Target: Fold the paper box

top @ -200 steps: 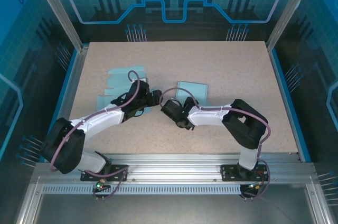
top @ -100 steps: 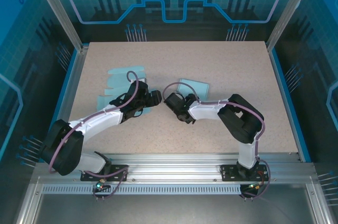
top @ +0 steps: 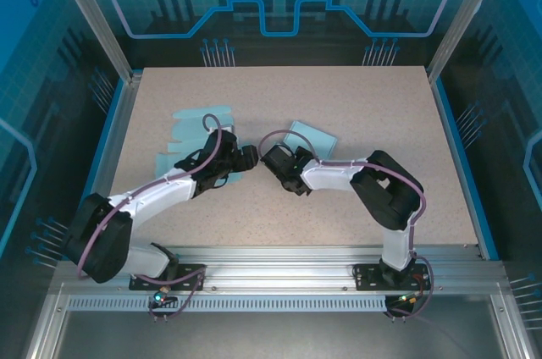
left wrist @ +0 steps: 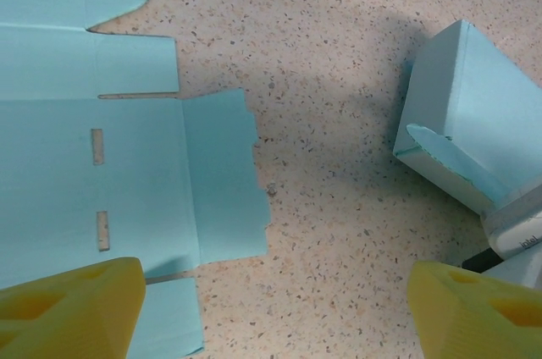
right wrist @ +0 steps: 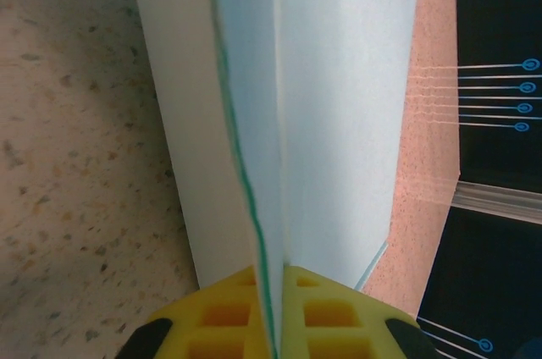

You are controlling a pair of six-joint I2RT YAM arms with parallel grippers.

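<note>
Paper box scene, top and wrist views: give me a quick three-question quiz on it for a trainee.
1. True or false: the right gripper is shut on a panel of the partly folded paper box.
2. The left gripper is: A open, holding nothing; B shut, empty; C shut on the box.
3. Fill in: in the top view, the flat box blank lies to the ___ of the partly folded paper box.
Key: 1 true; 2 A; 3 left.
</note>
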